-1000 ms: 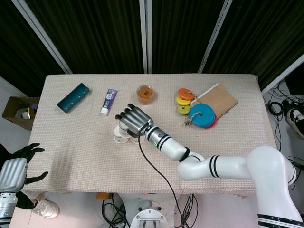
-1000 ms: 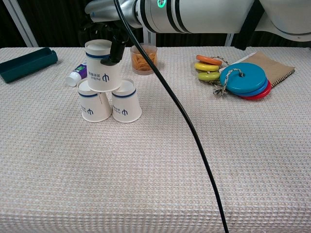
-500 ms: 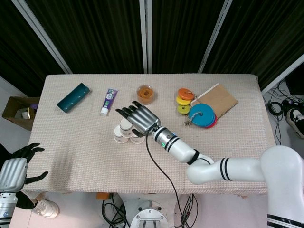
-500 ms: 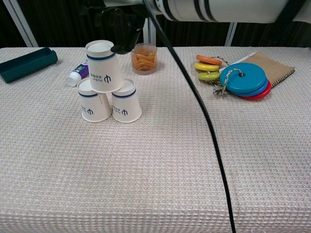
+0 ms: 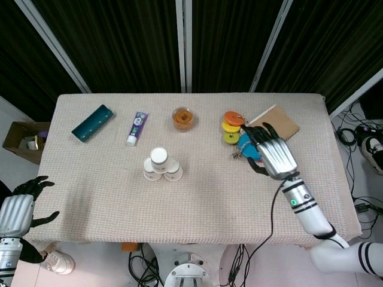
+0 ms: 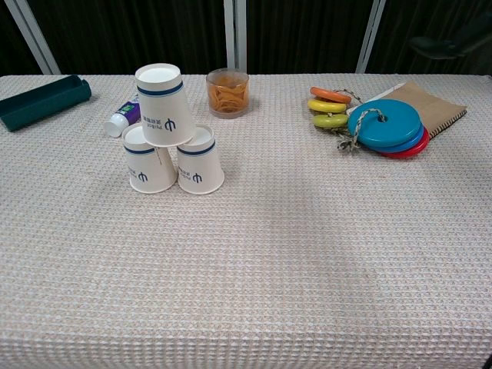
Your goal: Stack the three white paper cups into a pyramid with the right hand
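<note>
Three white paper cups with blue bands stand upside down as a pyramid left of the table's middle. The top cup [image 6: 164, 104] rests on the lower left cup [image 6: 147, 160] and the lower right cup [image 6: 200, 161]; from above the stack [image 5: 160, 164] looks compact. My right hand [image 5: 272, 153] hovers far to the right over the blue discs, fingers spread, holding nothing and well apart from the cups. My left hand [image 5: 21, 207] hangs open off the table's front left corner.
Along the back lie a teal case [image 5: 92, 122], a toothpaste tube [image 5: 137, 128], a clear cup of orange bits [image 6: 227, 92], stacked coloured rings [image 6: 328, 106], blue discs [image 6: 384, 123] and a brown notebook [image 6: 434, 104]. A cardboard box [image 5: 24, 137] sits beyond the left edge.
My right hand has let go of the top cup and swung away to the right, over the blue discs. The three cups stay stacked. The left hand barely moved.
</note>
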Robot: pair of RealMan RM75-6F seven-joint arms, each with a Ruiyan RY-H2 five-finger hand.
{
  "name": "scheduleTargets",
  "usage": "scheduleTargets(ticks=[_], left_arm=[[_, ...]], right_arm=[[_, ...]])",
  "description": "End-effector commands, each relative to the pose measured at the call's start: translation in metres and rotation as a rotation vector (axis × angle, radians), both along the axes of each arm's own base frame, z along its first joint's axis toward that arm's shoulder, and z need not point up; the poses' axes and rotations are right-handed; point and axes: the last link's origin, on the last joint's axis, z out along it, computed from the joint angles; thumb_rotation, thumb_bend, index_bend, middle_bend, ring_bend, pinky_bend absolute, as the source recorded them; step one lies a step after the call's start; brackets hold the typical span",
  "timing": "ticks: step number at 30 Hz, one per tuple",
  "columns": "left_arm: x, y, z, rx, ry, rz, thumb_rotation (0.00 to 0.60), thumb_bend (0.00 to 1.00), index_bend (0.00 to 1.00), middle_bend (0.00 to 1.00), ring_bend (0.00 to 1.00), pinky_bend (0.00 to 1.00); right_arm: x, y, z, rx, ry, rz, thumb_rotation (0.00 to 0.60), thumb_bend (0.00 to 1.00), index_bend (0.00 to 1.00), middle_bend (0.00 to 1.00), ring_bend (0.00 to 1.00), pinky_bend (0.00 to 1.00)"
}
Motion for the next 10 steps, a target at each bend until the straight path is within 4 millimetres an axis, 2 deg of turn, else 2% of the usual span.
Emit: scheduleTargets(ticks=[1, 4, 7, 10], left_arm=[[0.004, 0.002, 0.000, 0.001, 0.002, -0.014, 0.600, 0.00, 0.29, 0.19, 0.19, 0.24], [0.007, 0.002, -0.001, -0.002, 0.004, -0.022, 0.600, 0.00, 0.29, 0.19, 0.19, 0.24], [0.009, 0.002, -0.002, -0.007, 0.003, -0.024, 0.600, 0.00, 0.29, 0.19, 0.19, 0.24], [0.011, 0.001, -0.003, -0.010, 0.002, -0.023, 0.600, 0.00, 0.29, 0.19, 0.19, 0.24]], right_arm=[[-0.071, 0.058, 0.035, -0.088, -0.040, -0.076, 0.600, 0.35, 0.07, 0.17, 0.11, 0.12], [-0.098, 0.084, 0.042, -0.112, -0.082, -0.115, 0.600, 0.35, 0.07, 0.16, 0.10, 0.12], [-0.116, 0.104, 0.043, -0.114, -0.112, -0.138, 0.600, 0.35, 0.07, 0.15, 0.09, 0.12], [-0.126, 0.112, 0.042, -0.094, -0.129, -0.146, 0.600, 0.35, 0.07, 0.15, 0.09, 0.12]])
